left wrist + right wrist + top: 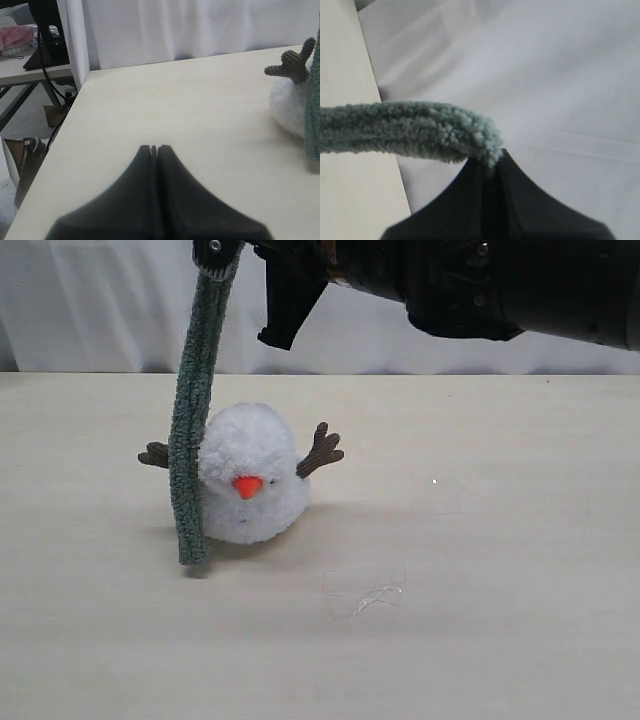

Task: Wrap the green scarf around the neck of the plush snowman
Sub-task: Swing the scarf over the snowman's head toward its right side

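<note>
The plush snowman (250, 475) sits on the table, a white ball with an orange nose and brown twig arms; no clear neck narrowing shows. The green scarf (190, 440) hangs straight down in front of its right side, its lower end touching the table. My right gripper (217, 262) reaches across at the top and is shut on the scarf's upper end; the right wrist view shows the scarf (410, 130) pinched in the right gripper (492, 160). My left gripper (154, 148) is shut and empty, well above the table, apart from the snowman (290, 102) and scarf (313, 115).
The pale wooden table (480, 540) is backed by a white curtain (100, 310). A small scrap of clear film (375, 595) lies in front of the snowman. In the left wrist view the table's edge (65, 130) drops off beside another desk (30, 75).
</note>
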Controlling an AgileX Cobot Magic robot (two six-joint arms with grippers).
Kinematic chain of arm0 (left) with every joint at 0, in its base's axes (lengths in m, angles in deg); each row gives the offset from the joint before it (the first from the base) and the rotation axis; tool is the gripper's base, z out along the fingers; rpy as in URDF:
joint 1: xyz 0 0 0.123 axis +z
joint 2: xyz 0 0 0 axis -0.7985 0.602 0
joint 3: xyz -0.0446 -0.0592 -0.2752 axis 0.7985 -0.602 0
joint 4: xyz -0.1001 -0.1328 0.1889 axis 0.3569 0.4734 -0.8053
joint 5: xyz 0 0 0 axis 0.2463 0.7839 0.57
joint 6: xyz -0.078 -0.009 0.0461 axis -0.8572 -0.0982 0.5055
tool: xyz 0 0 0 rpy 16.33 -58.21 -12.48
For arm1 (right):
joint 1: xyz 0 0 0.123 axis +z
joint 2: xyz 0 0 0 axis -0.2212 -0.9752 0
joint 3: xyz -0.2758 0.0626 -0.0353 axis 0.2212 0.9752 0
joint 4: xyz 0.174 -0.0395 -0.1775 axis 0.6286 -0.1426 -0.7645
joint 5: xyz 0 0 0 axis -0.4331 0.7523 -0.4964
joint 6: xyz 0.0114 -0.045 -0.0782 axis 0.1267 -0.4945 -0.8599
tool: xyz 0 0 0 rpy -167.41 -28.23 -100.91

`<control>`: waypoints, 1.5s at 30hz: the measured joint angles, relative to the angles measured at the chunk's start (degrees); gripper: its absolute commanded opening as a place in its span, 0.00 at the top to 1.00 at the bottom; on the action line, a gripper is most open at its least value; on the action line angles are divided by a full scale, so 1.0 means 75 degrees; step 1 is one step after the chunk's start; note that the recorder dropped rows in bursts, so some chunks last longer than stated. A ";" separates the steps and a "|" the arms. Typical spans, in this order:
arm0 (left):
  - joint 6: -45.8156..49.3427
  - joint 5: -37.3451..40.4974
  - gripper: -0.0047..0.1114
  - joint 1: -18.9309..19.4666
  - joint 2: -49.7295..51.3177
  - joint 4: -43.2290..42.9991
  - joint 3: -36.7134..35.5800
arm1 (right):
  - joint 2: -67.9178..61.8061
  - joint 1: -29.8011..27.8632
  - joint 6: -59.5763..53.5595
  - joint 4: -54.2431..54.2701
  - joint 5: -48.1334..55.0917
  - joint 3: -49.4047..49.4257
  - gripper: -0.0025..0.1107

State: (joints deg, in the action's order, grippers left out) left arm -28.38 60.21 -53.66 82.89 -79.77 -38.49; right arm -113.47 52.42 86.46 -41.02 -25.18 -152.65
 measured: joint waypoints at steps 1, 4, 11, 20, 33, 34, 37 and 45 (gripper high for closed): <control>0.0000 0.0000 0.96 0.0000 0.0000 0.0000 0.0000 | -0.0031 0.0000 0.0000 -0.0053 0.0093 0.0000 0.94; 0.0000 0.0000 0.96 0.0000 0.0000 0.0000 0.0000 | -0.0169 -0.0012 0.0005 -0.0132 0.0405 0.0000 0.94; 0.0000 0.0000 0.96 0.0000 0.0000 0.0000 0.0000 | -0.0438 -0.0366 0.0438 -0.0054 0.0609 0.0000 0.94; 0.0000 0.0000 0.96 0.0000 0.0000 0.0000 0.0000 | -0.0751 -0.0864 0.1571 0.0611 0.0580 0.0000 0.94; 0.0000 0.0000 0.96 0.0000 0.0000 0.0000 0.0000 | -0.1252 -0.0895 0.0898 0.4339 0.0776 -0.0011 0.94; 0.0000 0.0000 0.96 0.0000 0.0000 0.0000 0.0000 | -0.1270 -0.0895 0.0437 0.4883 0.0963 -0.0011 0.94; 0.0000 0.0000 0.96 0.0000 0.0000 0.0000 0.0000 | -0.1350 -0.0895 -0.0836 0.6309 0.1502 -0.0011 0.94; 0.0000 0.0000 0.96 0.0000 0.0000 0.0000 0.0000 | -0.1432 -0.0895 -0.3973 0.9944 0.2525 -0.0011 0.94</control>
State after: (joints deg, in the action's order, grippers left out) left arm -28.38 60.21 -53.66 82.89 -79.77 -38.49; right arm -124.21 45.71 56.66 33.56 -6.25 -152.73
